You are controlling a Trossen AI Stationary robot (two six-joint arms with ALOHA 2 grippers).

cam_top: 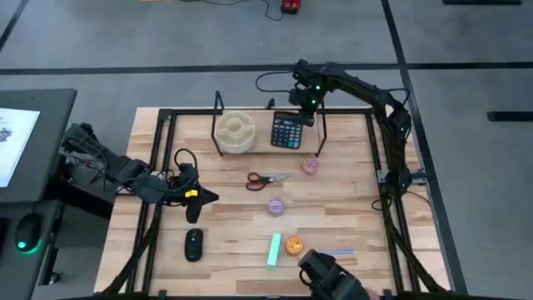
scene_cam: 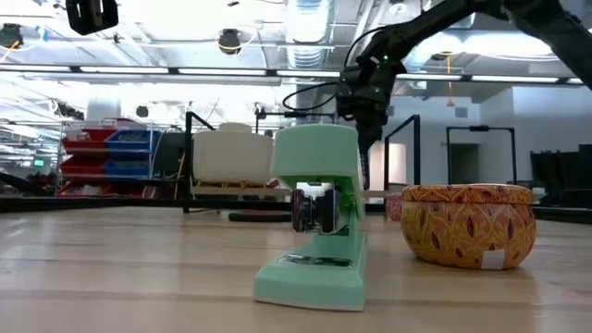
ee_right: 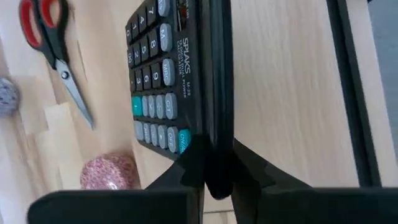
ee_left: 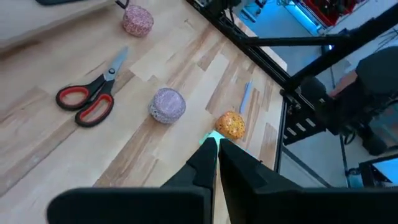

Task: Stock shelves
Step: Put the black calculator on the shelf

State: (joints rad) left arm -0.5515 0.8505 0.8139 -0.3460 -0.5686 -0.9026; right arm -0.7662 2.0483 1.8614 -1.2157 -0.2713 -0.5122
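High view over the stocking job, front edge first: a mint-green stapler (cam_top: pixel 275 250), an orange patterned tin (cam_top: pixel 293 245) and a blue pen (cam_top: pixel 337 252) lie near the table's (cam_top: pixel 233 225) front, a black mouse (cam_top: pixel 193 244) off to their left. Farther in, a purple ball (cam_top: pixel 276 206), red-handled scissors (cam_top: pixel 266 179) and a pink ball (cam_top: pixel 311 167) wait mid-table, none yet shelved. The left gripper (cam_top: pixel 200 196) idles near the table's left side, fingers (ee_left: pixel 208 158) pressed together on nothing. At the back, the shelves (cam_top: pixel 262 143) already carry a cream round organizer (cam_top: pixel 234 131), and the right gripper (cam_top: pixel 304 117) has its fingers (ee_right: pixel 193 162) clamped on the edge of a black calculator (cam_top: pixel 288 131) resting on the plank. By this reckoning, one item is stocked, a second is being placed and seven remain. Right wrist view reads "SPLAKS" on the calculator's face; smaller print beside it is illegible.
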